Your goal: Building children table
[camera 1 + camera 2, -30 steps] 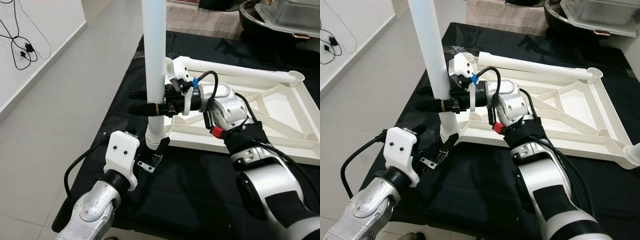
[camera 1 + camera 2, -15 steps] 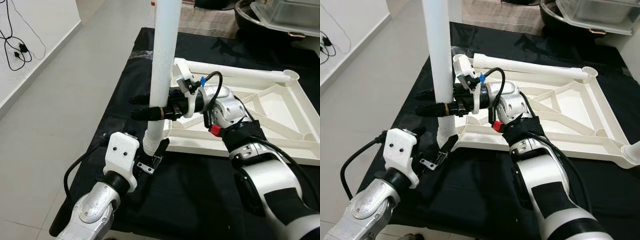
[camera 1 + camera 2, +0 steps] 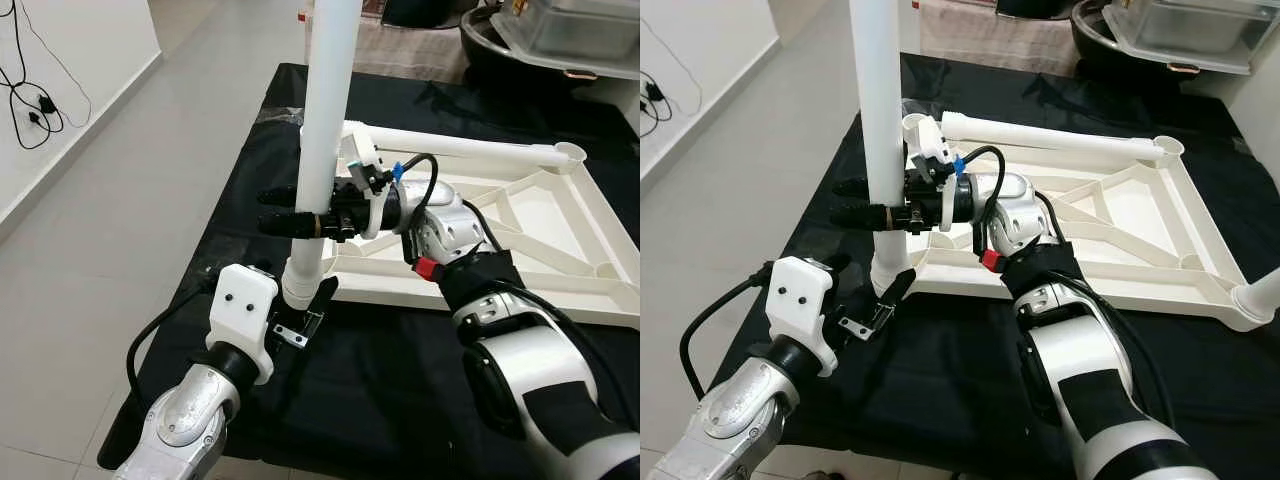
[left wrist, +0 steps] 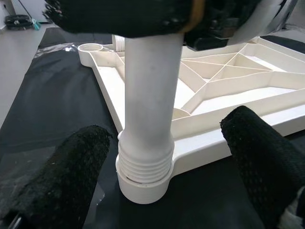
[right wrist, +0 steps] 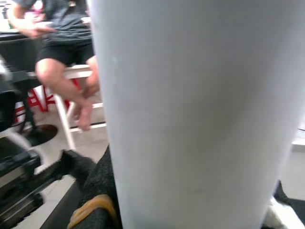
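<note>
The right gripper (image 3: 290, 222) is pinching a leg (image 3: 325, 130) standing upright in the near-left corner socket of the upturned tabletop (image 3: 520, 225), which is lying on a black cloth (image 3: 390, 370). The left gripper (image 4: 167, 162) is waiting spread beside the threaded base. Another leg (image 3: 460, 148) is lying along the far edge, apparently not yet mounted.

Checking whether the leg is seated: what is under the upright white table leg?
The upright table leg ends in a ribbed collar sitting in the corner socket of the upturned tabletop, on black cloth. The thread inside the socket is hidden.
</note>
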Controlling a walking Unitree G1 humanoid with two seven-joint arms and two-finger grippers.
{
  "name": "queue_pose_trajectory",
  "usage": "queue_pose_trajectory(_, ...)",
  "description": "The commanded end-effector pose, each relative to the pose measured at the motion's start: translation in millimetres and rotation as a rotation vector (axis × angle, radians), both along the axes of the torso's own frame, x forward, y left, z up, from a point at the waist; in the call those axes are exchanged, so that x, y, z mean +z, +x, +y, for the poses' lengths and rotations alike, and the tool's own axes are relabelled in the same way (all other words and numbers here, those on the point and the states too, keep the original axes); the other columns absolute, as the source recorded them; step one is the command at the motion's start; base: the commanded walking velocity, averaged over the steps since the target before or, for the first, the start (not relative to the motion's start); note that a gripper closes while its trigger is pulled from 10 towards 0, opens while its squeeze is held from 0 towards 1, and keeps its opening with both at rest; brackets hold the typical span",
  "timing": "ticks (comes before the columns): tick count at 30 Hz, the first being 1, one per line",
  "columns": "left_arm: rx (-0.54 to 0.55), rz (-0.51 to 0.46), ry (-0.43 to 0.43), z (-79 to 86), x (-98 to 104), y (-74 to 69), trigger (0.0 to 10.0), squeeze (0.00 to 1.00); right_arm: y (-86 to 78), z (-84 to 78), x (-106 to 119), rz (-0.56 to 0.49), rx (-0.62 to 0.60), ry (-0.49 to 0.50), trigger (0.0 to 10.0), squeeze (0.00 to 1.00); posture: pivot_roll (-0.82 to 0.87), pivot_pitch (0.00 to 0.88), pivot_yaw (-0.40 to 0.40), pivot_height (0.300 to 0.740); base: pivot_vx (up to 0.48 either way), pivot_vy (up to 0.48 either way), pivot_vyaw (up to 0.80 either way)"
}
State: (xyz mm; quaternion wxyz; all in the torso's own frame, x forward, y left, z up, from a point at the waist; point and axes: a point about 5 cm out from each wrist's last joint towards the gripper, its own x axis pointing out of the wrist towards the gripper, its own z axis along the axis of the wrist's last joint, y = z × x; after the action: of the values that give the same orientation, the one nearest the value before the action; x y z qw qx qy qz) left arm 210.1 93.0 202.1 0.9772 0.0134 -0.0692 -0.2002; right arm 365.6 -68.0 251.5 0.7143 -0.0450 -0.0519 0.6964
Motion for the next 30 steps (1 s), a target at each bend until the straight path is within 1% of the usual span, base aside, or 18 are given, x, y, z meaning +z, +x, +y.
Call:
queue_pose_trajectory(1,-0.006,-0.006,0.012,0.0,0.3,0.4,10.0,0.0,0.7,-7.7,-56.3,0.219,-0.146,-0.087,10.0,0.0,0.13,0.205,-0.09,0.74,0.0,0.0,0.0)
queue_pose_trajectory(2,-0.006,-0.007,0.012,0.0,0.4,1.0,10.0,0.0,2.8,-9.4,-56.0,0.223,-0.189,-0.072,10.0,0.0,0.13,0.207,-0.089,0.74,0.0,0.0,0.0)
queue_pose_trajectory(3,-0.006,-0.007,0.012,0.0,0.4,1.0,10.0,0.0,2.8,-9.4,-56.0,0.223,-0.189,-0.072,10.0,0.0,0.13,0.207,-0.089,0.74,0.0,0.0,0.0)
queue_pose_trajectory(4,-0.006,-0.009,0.013,0.0,0.5,1.3,10.0,0.0,4.6,-11.1,-55.7,0.23,-0.227,-0.058,10.0,0.0,0.13,0.209,-0.09,0.74,0.0,0.0,0.0)
queue_pose_trajectory(5,-0.006,-0.009,0.013,0.0,0.5,1.3,10.0,0.0,4.6,-11.1,-55.7,0.23,-0.227,-0.058,10.0,0.0,0.13,0.209,-0.09,0.74,0.0,0.0,0.0)
queue_pose_trajectory(6,-0.005,-0.009,0.013,0.1,0.5,1.6,10.0,0.0,6.1,-12.6,-55.8,0.228,-0.267,-0.057,10.0,0.0,0.13,0.207,-0.089,0.74,0.0,0.0,0.0)
queue_pose_trajectory(7,-0.005,-0.009,0.013,0.1,0.5,1.6,10.0,0.0,6.1,-12.6,-55.8,0.228,-0.267,-0.057,10.0,0.0,0.13,0.207,-0.089,0.74,0.0,0.0,0.0)
queue_pose_trajectory(8,-0.005,-0.009,0.013,0.2,0.6,1.8,10.0,0.0,7.6,-13.5,-56.0,0.224,-0.301,-0.058,10.0,0.0,0.13,0.207,-0.089,0.74,0.0,0.0,0.0)
queue_pose_trajectory(9,-0.005,-0.01,0.013,0.1,0.8,2.3,10.0,0.0,10.3,-14.4,-54.1,0.221,-0.355,-0.037,10.0,0.0,0.12,0.21,-0.09,0.74,0.0,0.0,0.0)
queue_pose_trajectory(11,-0.007,-0.013,0.015,0.2,1.4,3.1,10.0,0.0,12.3,-15.9,-50.5,0.211,-0.417,0.006,10.0,0.0,0.12,0.211,-0.09,0.74,0.0,0.0,0.0)
queue_pose_trajectory(12,-0.006,-0.015,0.016,0.9,1.8,3.6,10.0,0.0,10.9,-16.9,-48.5,0.199,-0.426,0.031,10.0,0.0,0.12,0.212,-0.09,0.74,0.0,0.0,0.0)
queue_pose_trajectory(13,-0.006,-0.015,0.016,0.9,1.8,3.6,10.0,0.0,10.9,-16.9,-48.5,0.199,-0.426,0.031,10.0,0.0,0.12,0.212,-0.09,0.74,0.0,0.0,0.0)
queue_pose_trajectory(15,-0.003,-0.017,0.021,2.8,1.9,4.4,10.0,0.0,4.5,-17.5,-47.7,0.175,-0.411,0.053,10.0,0.0,0.12,0.216,-0.085,0.74,0.0,0.0,0.0)
queue_pose_trajectory(18,-0.003,-0.017,0.025,4.1,1.7,5.3,10.0,0.0,-3.6,-16.1,-51.4,0.142,-0.412,0.033,10.0,0.0,0.12,0.216,-0.085,0.74,0.0,0.0,0.0)
queue_pose_trajectory(26,-0.006,-0.019,0.026,4.2,1.8,5.8,10.0,0.0,-7.8,-10.6,-53.0,0.111,-0.46,0.011,10.0,0.0,0.12,0.219,-0.08,0.74,0.0,0.0,0.0)
queue_pose_trajectory(28,-0.007,-0.02,0.026,4.0,2.0,6.3,10.0,0.0,-5.0,-4.4,-58.0,0.122,-0.57,-0.033,10.0,0.0,0.12,0.219,-0.082,0.74,0.0,0.0,0.0)
queue_pose_trajectory(29,-0.007,-0.02,0.026,4.0,2.0,6.3,10.0,0.0,-5.0,-4.4,-58.0,0.122,-0.57,-0.033,10.0,0.0,0.12,0.219,-0.082,0.74,0.0,0.0,0.0)
queue_pose_trajectory(30,-0.008,-0.02,0.026,3.9,2.0,6.5,10.0,0.0,-2.4,-2.7,-61.3,0.138,-0.622,-0.055,10.0,0.0,0.12,0.218,-0.08,0.74,0.0,0.0,0.0)
